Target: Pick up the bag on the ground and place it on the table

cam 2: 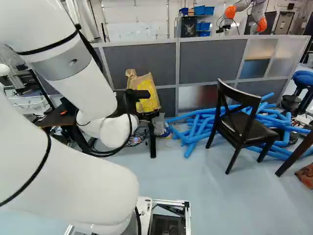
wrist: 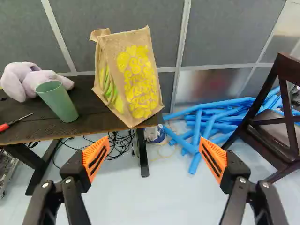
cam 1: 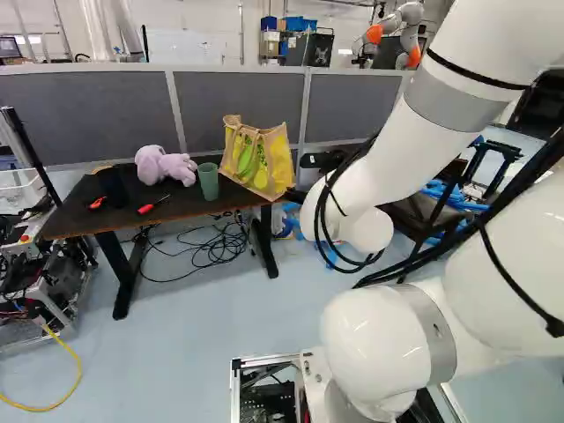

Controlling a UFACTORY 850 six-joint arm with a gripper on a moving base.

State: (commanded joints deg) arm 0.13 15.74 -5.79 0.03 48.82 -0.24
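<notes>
At the end of the table (wrist: 42,123) nearer the blue tubes (wrist: 206,123), the bag (wrist: 133,77) is standing on the tabletop, its lower corner reaching close to the table's near edge. Out in front of that edge, the gripper (wrist: 153,140) is hanging with its orange pads (wrist: 95,158) spread wide and nothing between them. With the bag up on the table and free of the gripper, the task is seemingly sitting at its last step, the placing looking done. The next move is probably calling only for drawing the arm back from the table without brushing the bag, and for checking that its base is bearing fully on the tabletop. Its long axis is running nearly upright, leaning a little, with the mouth and handles pointing up from the table and the yellow-printed face turning towards the table's near side.
</notes>
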